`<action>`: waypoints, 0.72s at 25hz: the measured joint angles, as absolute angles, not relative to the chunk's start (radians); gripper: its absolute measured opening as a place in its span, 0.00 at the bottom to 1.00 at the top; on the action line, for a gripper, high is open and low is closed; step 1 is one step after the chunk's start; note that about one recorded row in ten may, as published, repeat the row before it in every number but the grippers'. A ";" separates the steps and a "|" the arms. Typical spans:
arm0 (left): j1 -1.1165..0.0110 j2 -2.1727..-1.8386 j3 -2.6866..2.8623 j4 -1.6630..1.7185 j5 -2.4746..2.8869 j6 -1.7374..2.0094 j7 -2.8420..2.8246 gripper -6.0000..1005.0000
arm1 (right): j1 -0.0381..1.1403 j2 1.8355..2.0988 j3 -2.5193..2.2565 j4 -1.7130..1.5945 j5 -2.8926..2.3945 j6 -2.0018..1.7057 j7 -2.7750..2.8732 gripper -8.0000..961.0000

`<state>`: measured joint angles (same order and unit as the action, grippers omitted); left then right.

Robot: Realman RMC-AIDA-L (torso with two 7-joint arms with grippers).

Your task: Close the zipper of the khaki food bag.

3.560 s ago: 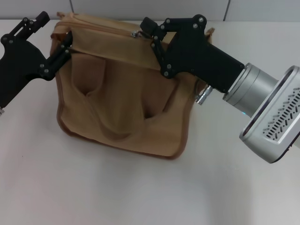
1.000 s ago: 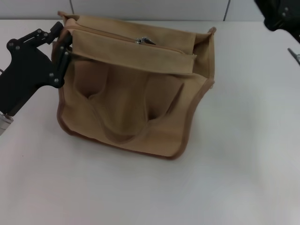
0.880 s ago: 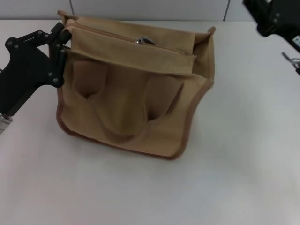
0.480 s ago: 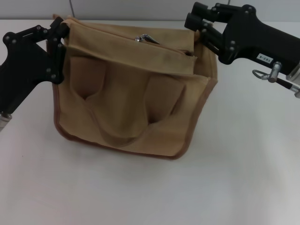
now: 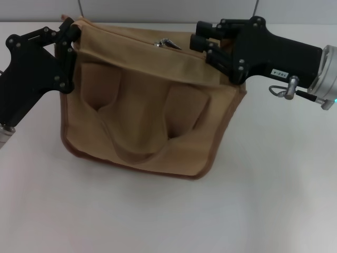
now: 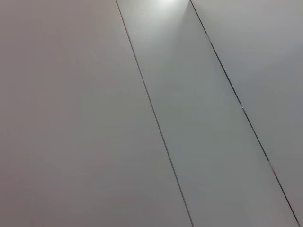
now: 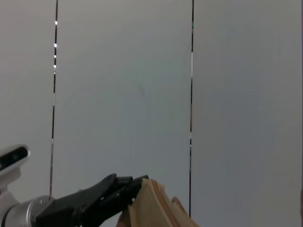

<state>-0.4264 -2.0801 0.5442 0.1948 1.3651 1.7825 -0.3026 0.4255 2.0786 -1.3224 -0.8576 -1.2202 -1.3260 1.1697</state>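
Note:
The khaki food bag point(image 5: 142, 116) stands on the white table with its two handles hanging down its front face. Its zipper runs across the top panel, and the silver pull tab point(image 5: 166, 43) sits near the middle of the top edge. My left gripper point(image 5: 71, 36) is shut on the bag's top left corner; the right wrist view shows this same left gripper point(image 7: 135, 184) pinching the bag's edge point(image 7: 151, 208). My right gripper point(image 5: 197, 36) lies over the top panel's right end, pointing left at the pull tab and a little short of it.
The white table point(image 5: 253, 184) stretches in front of and to the right of the bag. A grey panelled wall point(image 5: 158, 10) rises just behind it. The left wrist view shows only grey panels point(image 6: 94, 118) with dark seams.
My right gripper left the pull tab, withdrew to the upper right, then came back down and leftward over the bag's top right. My left gripper closed on the corner, shifting slightly up.

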 joint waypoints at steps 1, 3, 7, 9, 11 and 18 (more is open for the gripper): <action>-0.426 -2.080 0.544 0.195 1.365 1.783 -0.303 0.03 | 0.429 2.079 -1.323 -0.863 -1.234 -1.319 1.176 0.23; -0.427 -2.080 0.545 0.195 1.365 1.785 -0.302 0.03 | 0.438 2.079 -1.325 -0.866 -1.253 -1.306 1.188 0.23; -0.428 -2.080 0.545 0.195 1.365 1.788 -0.302 0.03 | 0.451 2.079 -1.326 -0.867 -1.274 -1.298 1.194 0.23; -0.431 -2.080 0.545 0.195 1.365 1.789 -0.302 0.03 | 0.458 2.079 -1.327 -0.869 -1.283 -1.297 1.195 0.23; -0.432 -2.080 0.545 0.195 1.365 1.790 -0.302 0.03 | 0.460 2.079 -1.329 -0.869 -1.283 -1.297 1.195 0.23; -0.442 -2.080 0.546 0.195 1.367 1.790 -0.302 0.03 | 0.468 2.079 -1.333 -0.878 -1.286 -1.296 1.195 0.23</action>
<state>-0.4425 -2.0801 0.5460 0.1948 1.3674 1.7902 -0.3021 0.4684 2.0786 -1.3331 -0.8782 -1.2857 -1.2961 1.1949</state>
